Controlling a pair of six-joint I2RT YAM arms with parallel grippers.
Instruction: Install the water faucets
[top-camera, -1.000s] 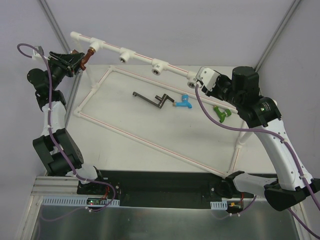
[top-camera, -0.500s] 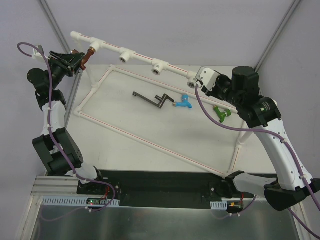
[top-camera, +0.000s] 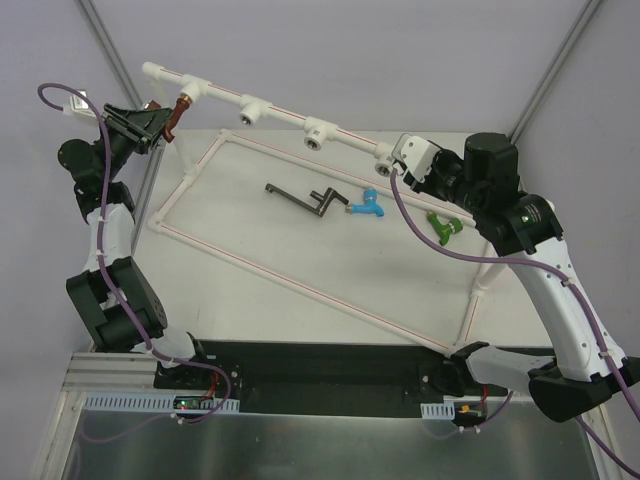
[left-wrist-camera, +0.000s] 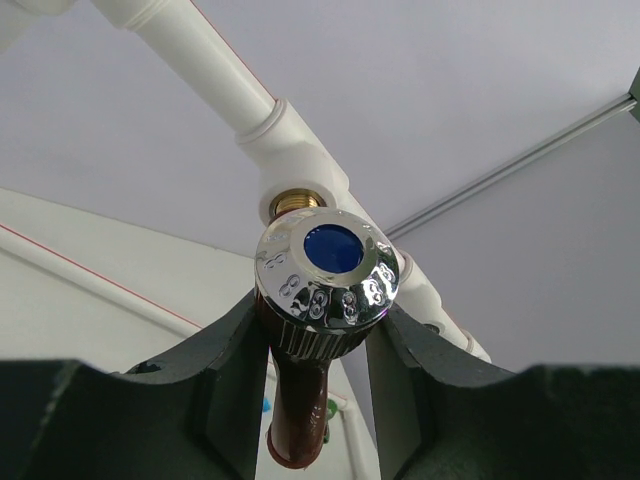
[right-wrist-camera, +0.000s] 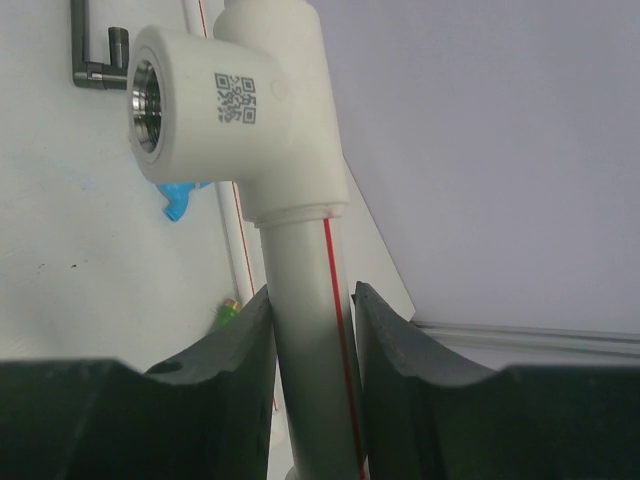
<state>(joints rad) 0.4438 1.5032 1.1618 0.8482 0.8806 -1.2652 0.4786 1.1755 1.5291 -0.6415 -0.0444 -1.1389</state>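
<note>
table (top-camera: 250, 235), left fingers (left-wrist-camera: 235, 380) grip faucet (left-wrist-camera: 325, 275), right fingers (right-wrist-camera: 240, 350) pipe (right-wrist-camera: 300, 300)

- Between the left fingers (left-wrist-camera: 228, 365), the chrome knob (left-wrist-camera: 327, 275) hides most of the brass thread (left-wrist-camera: 297, 203) of the red-brown faucet (left-wrist-camera: 298, 405). How deep it sits cannot be told.
- Between the right fingers (right-wrist-camera: 243, 345), the white pipe (right-wrist-camera: 305, 300) is cut off by the bottom edge.
- Left of those fingers, the pipe's fitting (right-wrist-camera: 235, 110) covers most of the blue faucet (right-wrist-camera: 180, 198).
- Only a blurred sliver of the green faucet (right-wrist-camera: 228, 312) shows.

Red-brown faucet (top-camera: 177, 113) at leftmost socket (top-camera: 192, 95); blue faucet (top-camera: 368, 206) and green faucet (top-camera: 441, 226) lie on table (top-camera: 300, 262).
</note>
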